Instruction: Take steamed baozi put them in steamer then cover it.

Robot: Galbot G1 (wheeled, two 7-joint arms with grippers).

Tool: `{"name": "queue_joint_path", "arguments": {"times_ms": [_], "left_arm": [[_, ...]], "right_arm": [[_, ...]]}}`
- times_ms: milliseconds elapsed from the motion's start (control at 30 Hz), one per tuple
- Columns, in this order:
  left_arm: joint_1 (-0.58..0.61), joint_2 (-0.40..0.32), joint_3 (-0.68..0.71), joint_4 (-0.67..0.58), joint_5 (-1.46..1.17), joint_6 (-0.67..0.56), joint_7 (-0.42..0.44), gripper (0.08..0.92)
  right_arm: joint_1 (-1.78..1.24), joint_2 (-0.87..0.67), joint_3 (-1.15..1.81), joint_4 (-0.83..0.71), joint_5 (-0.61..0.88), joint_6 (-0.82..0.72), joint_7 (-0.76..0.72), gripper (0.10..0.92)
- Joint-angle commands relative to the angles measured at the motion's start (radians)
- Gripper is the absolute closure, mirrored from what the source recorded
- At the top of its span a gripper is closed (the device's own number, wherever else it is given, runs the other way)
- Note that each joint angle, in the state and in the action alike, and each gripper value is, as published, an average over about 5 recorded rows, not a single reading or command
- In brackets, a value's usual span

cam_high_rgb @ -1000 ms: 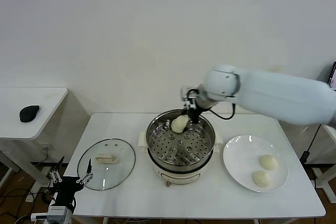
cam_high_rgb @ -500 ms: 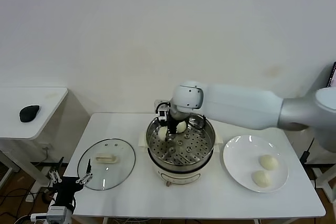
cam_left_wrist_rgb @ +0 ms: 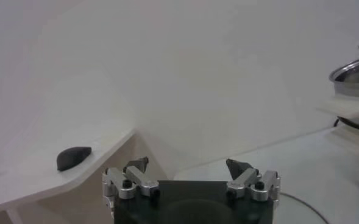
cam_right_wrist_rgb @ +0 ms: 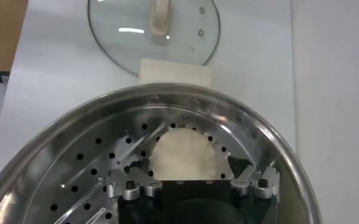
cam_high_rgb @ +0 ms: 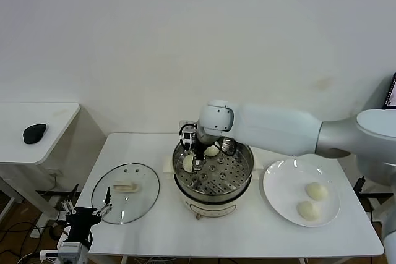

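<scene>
Right gripper [cam_high_rgb: 192,162] inside steamer [cam_high_rgb: 212,174], open by a baozi [cam_right_wrist_rgb: 182,153] – left gripper [cam_left_wrist_rgb: 190,172] parked low, fingers spread.

Four steamed baozi show in all — two on the one white plate [cam_high_rgb: 281,199], at [cam_high_rgb: 317,191] and [cam_high_rgb: 307,210], and two inside the one steamer [cam_high_rgb: 213,197], at [cam_high_rgb: 188,162] and [cam_high_rgb: 212,150]. One cover [cam_high_rgb: 125,193], one dark mouse [cam_high_rgb: 34,133], and two tables — the main table [cam_high_rgb: 247,234] and a side table [cam_high_rgb: 55,115].

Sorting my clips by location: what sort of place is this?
Probably a lab mock-up of a kitchen, not a home: a steamer and plate on a plain white table, bare walls, floor cables.
</scene>
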Motion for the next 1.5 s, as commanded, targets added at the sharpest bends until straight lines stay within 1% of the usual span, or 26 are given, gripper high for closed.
{"name": "queue_joint_path", "arguments": {"times_ms": [33, 233, 333, 467, 633, 800, 967, 1067, 1167, 1300, 1500], "left_arm": [[-0.004, 0.003, 0.006, 0.000, 0.001, 0.002, 0.001, 0.177], [-0.007, 0.013, 0.016, -0.004, 0.000, 0.002, 0.001, 0.177], [-0.004, 0.017, 0.024, -0.005, 0.001, 0.001, 0.001, 0.177], [-0.006, 0.022, 0.031, -0.004, 0.002, 0.000, 0.001, 0.177], [-0.004, 0.025, 0.031, -0.005, 0.001, 0.000, 0.001, 0.177], [0.002, 0.025, 0.028, -0.004, 0.001, -0.002, 0.000, 0.177], [0.004, 0.022, 0.026, -0.005, 0.001, 0.001, 0.001, 0.177], [0.006, 0.016, 0.027, -0.007, 0.004, 0.002, 0.001, 0.177], [0.007, 0.011, 0.027, -0.005, 0.007, 0.002, 0.000, 0.177], [0.008, 0.007, 0.026, -0.003, 0.009, 0.003, 0.001, 0.177], [0.007, 0.002, 0.026, 0.001, 0.012, 0.005, 0.003, 0.177]], "right_arm": [[0.124, -0.154, -0.011, 0.104, -0.018, 0.028, -0.126, 0.203], [0.243, -0.406, -0.068, 0.266, -0.129, 0.143, -0.250, 0.203], [0.265, -0.545, -0.079, 0.316, -0.200, 0.203, -0.293, 0.203], [0.271, -0.691, -0.107, 0.362, -0.307, 0.287, -0.340, 0.203], [0.193, -0.830, -0.093, 0.410, -0.439, 0.363, -0.366, 0.203], [0.013, -0.948, 0.003, 0.425, -0.552, 0.407, -0.361, 0.203], [-0.221, -1.002, 0.131, 0.409, -0.641, 0.422, -0.337, 0.203], [-0.416, -1.017, 0.310, 0.392, -0.672, 0.430, -0.326, 0.203], [-0.579, -1.014, 0.427, 0.371, -0.699, 0.437, -0.315, 0.203], [-0.672, -0.980, 0.493, 0.340, -0.713, 0.429, -0.298, 0.203], [-0.723, -0.894, 0.532, 0.288, -0.721, 0.413, -0.277, 0.203]]}}
